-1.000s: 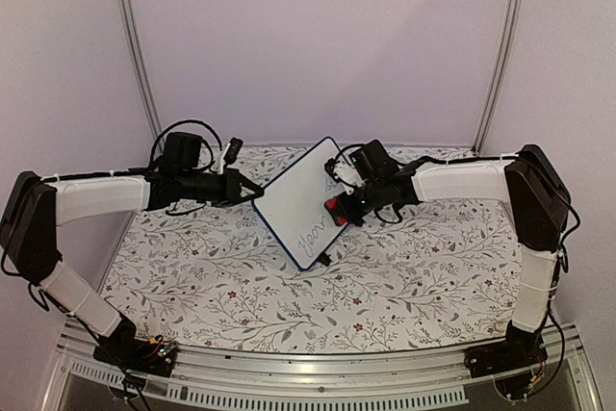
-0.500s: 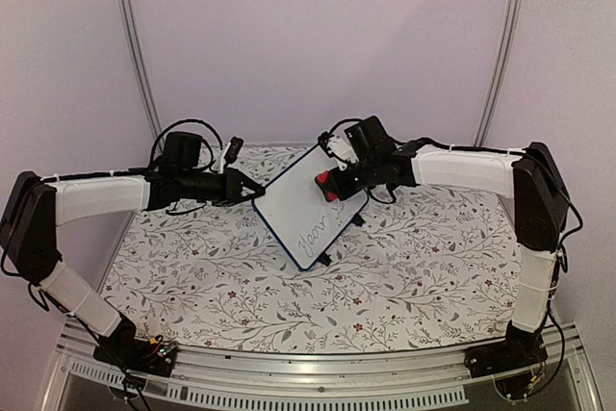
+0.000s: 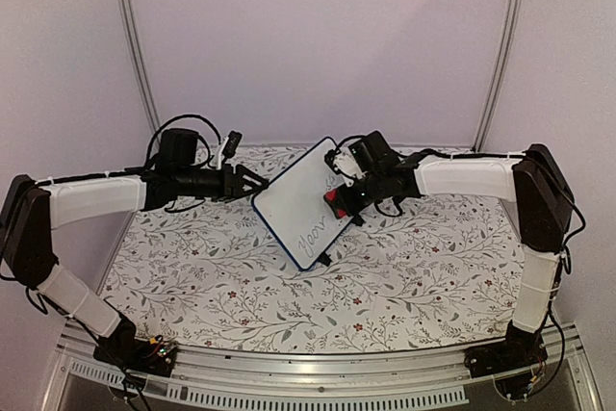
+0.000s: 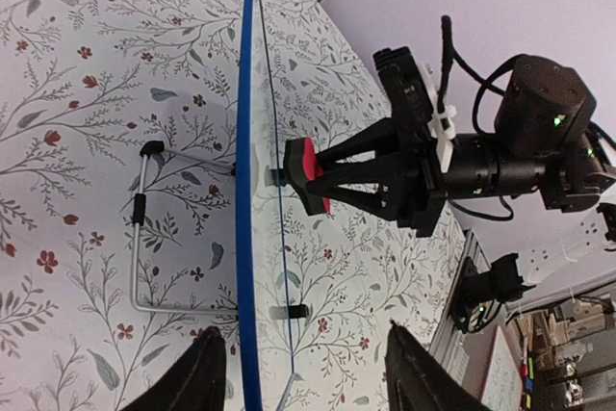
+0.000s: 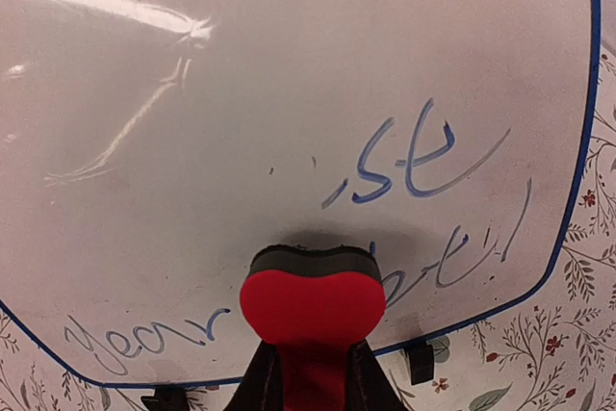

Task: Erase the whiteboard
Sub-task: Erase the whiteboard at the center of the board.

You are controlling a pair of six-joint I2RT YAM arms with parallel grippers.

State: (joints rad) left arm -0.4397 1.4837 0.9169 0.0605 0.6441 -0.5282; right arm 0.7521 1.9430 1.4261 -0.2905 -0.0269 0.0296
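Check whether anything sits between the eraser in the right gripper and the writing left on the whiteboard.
Nothing visible does. The red eraser held in the right gripper appears to touch the whiteboard, and only bare board lies between it and the blue writing just above and beside it.

The whiteboard [image 3: 298,204] is white with a thin dark blue frame and blue handwriting. The eraser [image 5: 310,303] is red with a dark grey pad. The tablecloth [image 3: 404,276] is white, patterned with grey leafy sprigs and small red flowers. The arms [image 3: 96,199] are white and black.
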